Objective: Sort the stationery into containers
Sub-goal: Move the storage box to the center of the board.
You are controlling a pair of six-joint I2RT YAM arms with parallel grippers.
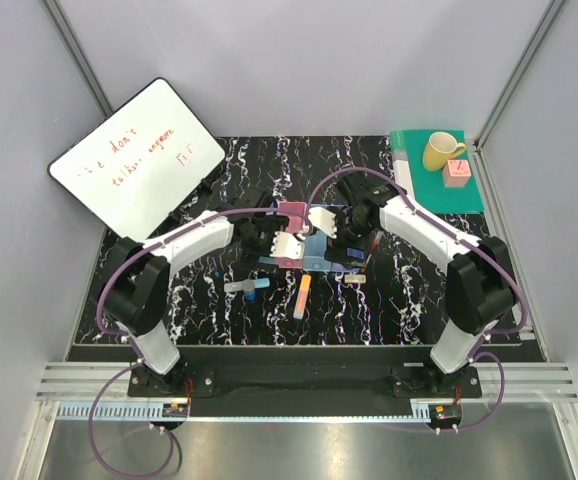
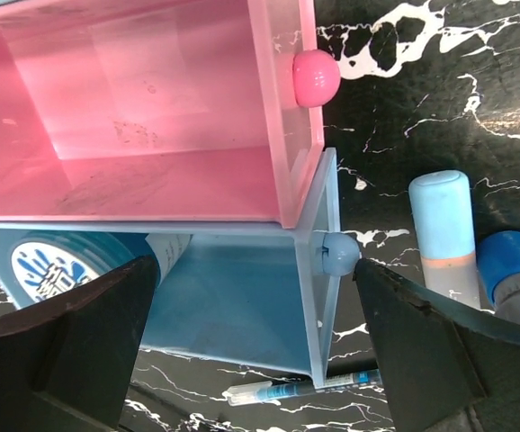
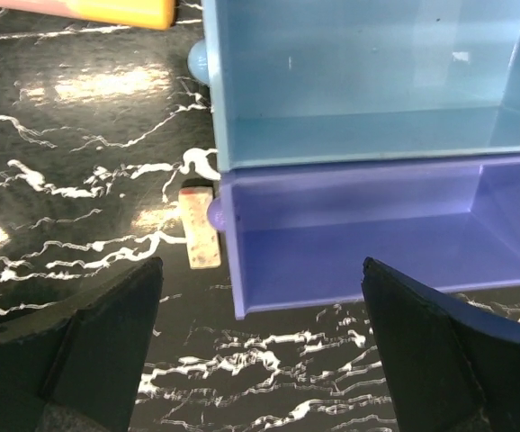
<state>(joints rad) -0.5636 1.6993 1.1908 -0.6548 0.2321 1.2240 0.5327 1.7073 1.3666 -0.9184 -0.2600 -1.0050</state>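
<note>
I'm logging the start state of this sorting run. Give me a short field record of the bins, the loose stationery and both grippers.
pink bin: empty
light blue bin joined to it: seems to hold a white-labelled teal cylinder
second light blue bin: empty in view
purple bin: empty in view
loose items: eraser beside the purple bin, orange-yellow bar, cyan-tipped marker, blue-capped bottle, pen
left gripper: open, holding nothing
right gripper: open, holding nothing

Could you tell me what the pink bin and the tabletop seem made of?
The pink bin looks like frosted translucent plastic: light passes through its walls. The tabletop is glossy black with white veins and reflections; stone or laminate, I cannot tell.
</note>
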